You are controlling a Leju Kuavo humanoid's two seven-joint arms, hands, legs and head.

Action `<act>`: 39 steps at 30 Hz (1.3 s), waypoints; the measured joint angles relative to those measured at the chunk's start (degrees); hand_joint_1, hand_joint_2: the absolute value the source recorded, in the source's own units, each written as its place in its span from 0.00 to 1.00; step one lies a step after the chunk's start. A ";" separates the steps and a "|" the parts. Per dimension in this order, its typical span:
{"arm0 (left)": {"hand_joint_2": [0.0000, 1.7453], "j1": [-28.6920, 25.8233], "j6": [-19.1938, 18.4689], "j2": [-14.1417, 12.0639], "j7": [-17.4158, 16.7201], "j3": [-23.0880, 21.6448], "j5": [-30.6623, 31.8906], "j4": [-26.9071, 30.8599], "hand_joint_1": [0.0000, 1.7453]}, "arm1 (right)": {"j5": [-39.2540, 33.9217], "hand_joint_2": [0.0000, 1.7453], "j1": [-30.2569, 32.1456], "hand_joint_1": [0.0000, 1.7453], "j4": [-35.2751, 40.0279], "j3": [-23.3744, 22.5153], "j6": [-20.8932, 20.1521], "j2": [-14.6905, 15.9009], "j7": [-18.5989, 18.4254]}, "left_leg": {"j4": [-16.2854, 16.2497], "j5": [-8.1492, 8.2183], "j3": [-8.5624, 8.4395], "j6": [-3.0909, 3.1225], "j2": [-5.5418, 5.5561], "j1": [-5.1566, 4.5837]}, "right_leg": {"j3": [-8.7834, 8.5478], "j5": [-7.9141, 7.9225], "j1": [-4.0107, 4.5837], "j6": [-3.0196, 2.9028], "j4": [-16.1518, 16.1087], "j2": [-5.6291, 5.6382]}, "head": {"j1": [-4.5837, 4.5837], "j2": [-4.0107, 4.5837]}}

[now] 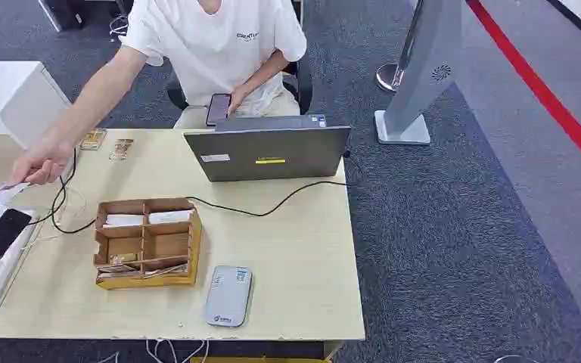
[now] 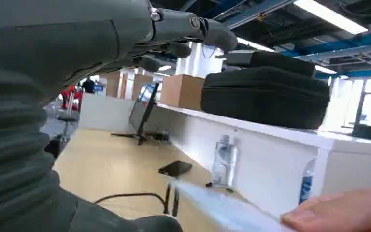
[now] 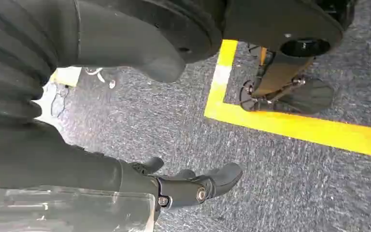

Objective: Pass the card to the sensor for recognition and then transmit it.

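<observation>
From the head view, a person in a white shirt (image 1: 215,41) sits behind a wooden bench (image 1: 287,249). The person's hand (image 1: 39,162) reaches to the far left side and touches a white card (image 1: 4,193). A grey card reader (image 1: 228,296) lies near the front edge, just beside a wooden box (image 1: 147,242). A laptop (image 1: 268,151) stands further back.

From the left wrist view, the left hand (image 2: 174,34) hangs above the bench, fingers (image 2: 217,33) spread apart and holding nothing. The blurred card (image 2: 222,208) is pinched by the person's fingertip (image 2: 340,212).

From the right wrist view, the right hand (image 3: 174,186) hangs over grey carpet (image 3: 280,183), fingers (image 3: 222,178) loosely apart, empty.
</observation>
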State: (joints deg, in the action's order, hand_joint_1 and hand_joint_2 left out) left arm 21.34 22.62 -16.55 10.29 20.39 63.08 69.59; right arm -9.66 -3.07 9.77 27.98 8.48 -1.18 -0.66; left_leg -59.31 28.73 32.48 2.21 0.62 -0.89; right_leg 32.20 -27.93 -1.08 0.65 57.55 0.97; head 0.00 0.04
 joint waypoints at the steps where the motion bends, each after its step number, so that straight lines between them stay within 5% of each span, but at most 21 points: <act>1: 1.00 0.64 0.00 -0.66 -0.77 -0.46 1.29 -1.03 0.00 | 0.15 1.00 -0.02 0.00 0.00 0.28 -0.04 -0.02 -0.18 | 0.00 0.00 0.00 0.00 0.00 0.00 | 0.00 0.00 0.00 0.00 0.00 0.00 | -0.02 0.00; 4: 1.00 2.45 0.02 -3.10 -3.23 -2.03 5.57 -4.33 0.00 | 0.79 1.00 -0.05 0.00 0.00 1.09 -0.17 -0.13 -0.57 | 0.00 0.00 0.00 0.00 -0.01 0.01 | 0.00 0.00 0.00 0.00 0.01 0.02 | 0.00 0.00; 5: 1.00 3.19 0.04 -3.83 -3.96 -2.71 6.82 -5.51 1.00 | 0.94 1.00 -0.06 0.00 -0.02 1.29 -0.26 -0.15 -0.66 | 0.00 -0.01 0.00 -0.01 -0.01 0.01 | 0.01 0.00 0.00 0.00 0.01 0.02 | 0.00 0.00; 16: 1.00 9.75 0.70 -11.40 -11.53 -7.99 22.02 -17.08 1.00 | 2.99 1.00 -0.26 0.00 -0.07 3.80 -0.87 -0.48 -2.19 | 0.00 -0.02 0.01 -0.01 -0.11 0.02 | 0.04 0.01 0.01 -0.01 0.04 0.17 | 0.00 0.00; 22: 1.00 11.30 1.70 -13.55 -12.70 -9.44 24.47 -19.97 1.00 | 3.63 1.00 -0.36 0.00 -0.11 4.17 -1.18 -0.57 -2.49 | 0.00 -0.01 0.03 -0.01 -0.12 0.02 | 0.04 0.01 0.01 -0.01 0.03 0.18 | 0.00 0.00; 34: 1.00 11.48 2.93 -13.94 -12.80 -10.75 24.32 -22.09 1.00 | 3.43 1.00 -0.52 0.00 -0.26 4.96 -1.11 -0.79 -2.51 | 0.00 -0.02 0.02 -0.01 -0.11 0.02 | 0.05 0.01 0.01 -0.02 0.03 0.18 | 0.00 0.00; 39: 1.00 5.11 6.36 -10.68 -11.49 -11.47 23.93 -12.62 1.00 | 2.45 1.00 -0.52 0.00 -0.26 4.94 -0.50 -0.94 -2.51 | -0.01 -0.01 0.03 0.00 -0.10 0.00 | 0.05 0.01 0.01 -0.02 0.01 0.19 | -0.02 0.00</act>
State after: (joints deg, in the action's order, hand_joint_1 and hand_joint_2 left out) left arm 26.45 28.98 -27.23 -1.20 8.92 87.01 56.96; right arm -7.21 -3.59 9.51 32.92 7.98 -2.12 -3.17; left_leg -59.32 28.72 32.50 2.20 0.52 -0.88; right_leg 32.25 -27.92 -1.08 0.63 57.56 1.16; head -0.02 0.04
